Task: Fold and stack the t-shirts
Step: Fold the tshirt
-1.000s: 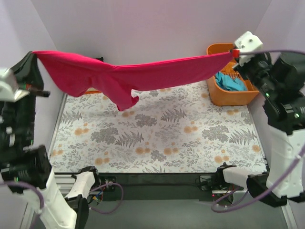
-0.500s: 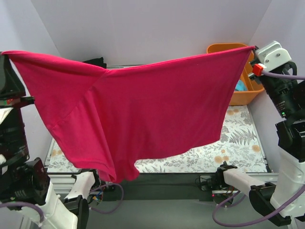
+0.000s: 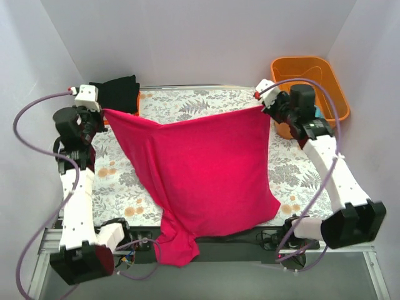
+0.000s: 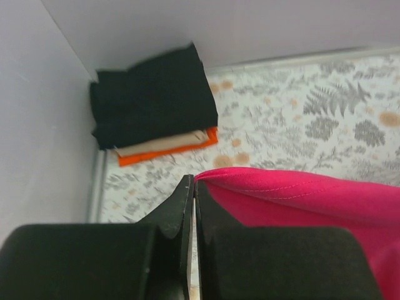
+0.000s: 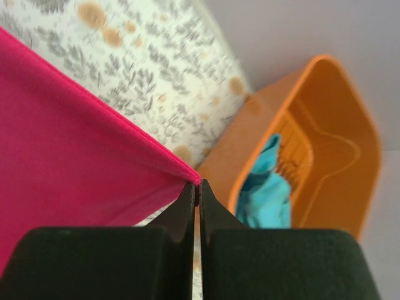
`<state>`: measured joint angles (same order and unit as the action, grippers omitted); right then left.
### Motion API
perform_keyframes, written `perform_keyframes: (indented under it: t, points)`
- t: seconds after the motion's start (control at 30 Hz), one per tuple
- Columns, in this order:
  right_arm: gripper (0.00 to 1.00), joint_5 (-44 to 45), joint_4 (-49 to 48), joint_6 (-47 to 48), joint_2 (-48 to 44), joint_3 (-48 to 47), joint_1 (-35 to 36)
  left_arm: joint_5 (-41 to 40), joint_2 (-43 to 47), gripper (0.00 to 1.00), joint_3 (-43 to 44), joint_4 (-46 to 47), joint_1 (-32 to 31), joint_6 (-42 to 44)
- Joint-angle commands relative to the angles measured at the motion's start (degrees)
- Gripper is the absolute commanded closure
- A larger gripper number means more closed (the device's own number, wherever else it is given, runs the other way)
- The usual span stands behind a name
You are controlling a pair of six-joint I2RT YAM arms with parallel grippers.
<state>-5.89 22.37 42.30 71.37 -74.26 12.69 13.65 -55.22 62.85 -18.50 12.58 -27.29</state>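
Note:
The magenta-pink t-shirt point(image 3: 206, 175) hangs spread between both grippers over the table, its lower end drooping past the near edge. My left gripper point(image 3: 105, 112) is shut on its left corner point(image 4: 250, 187). My right gripper point(image 3: 264, 107) is shut on its right corner point(image 5: 94, 150). A folded stack with a black shirt point(image 4: 153, 94) on top of white and orange ones point(image 4: 169, 150) lies at the back left; it also shows in the top view point(image 3: 115, 94). The teal-blue shirt point(image 5: 269, 194) lies crumpled in the basket.
An orange plastic basket point(image 3: 331, 81) stands at the back right, close behind my right gripper; it also shows in the right wrist view point(image 5: 337, 125). The floral table cover point(image 3: 200, 103) shows behind and beside the hanging shirt. Grey walls enclose three sides.
Both grippers have come down and inward from high and wide. The magenta-pink shirt, stretched high before, now hangs lower and narrower over the table's middle.

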Motion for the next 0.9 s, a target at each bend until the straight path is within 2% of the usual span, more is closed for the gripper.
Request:
perform_keyframes:
  t: [0.0, 0.1, 0.17, 0.23, 0.27, 0.4, 0.57, 0.7, 0.87]
  points:
    - [0.99, 0.8, -12.1, 0.7, 3.9, 2.4, 0.0, 3.9, -5.5, 1.00, -1.4, 11.0, 0.3, -1.0]
    - [0.99, 2.7, -16.8, 0.9, 11.8, 1.5, 0.1, 6.5, -16.5, 1.00, -0.6, 16.7, 0.0, -2.2]
    - [0.99, 4.0, -20.2, 1.0, 18.1, 0.1, 0.1, 8.0, -25.7, 1.00, 3.3, 18.1, 0.0, -2.8]
    - [0.99, 5.1, -21.7, 1.0, 22.3, -3.0, 0.1, 9.1, -30.8, 1.00, 5.8, 20.8, -0.1, -3.6]
    - [0.99, 5.5, -21.8, 1.2, 26.1, -4.3, 0.1, 9.4, -36.1, 1.00, 8.8, 20.8, -0.5, -3.6]
    - [0.99, 8.3, -24.5, 2.2, 34.5, -9.9, -0.1, 8.5, -47.0, 1.00, 16.9, 20.4, -1.4, -4.0]
    - [0.99, 11.3, -26.1, 3.7, 44.6, -17.5, -0.1, 6.1, -56.6, 1.00, 25.9, 16.9, -3.2, -3.6]
    - [0.99, 13.9, -26.4, 4.0, 48.6, -21.7, -0.2, 3.0, -58.9, 1.00, 28.8, 16.6, -4.0, -2.9]
    - [0.99, 18.5, -27.5, 4.8, 54.6, -28.5, -0.7, -6.5, -62.8, 1.00, 36.3, 11.7, -6.0, -0.8]
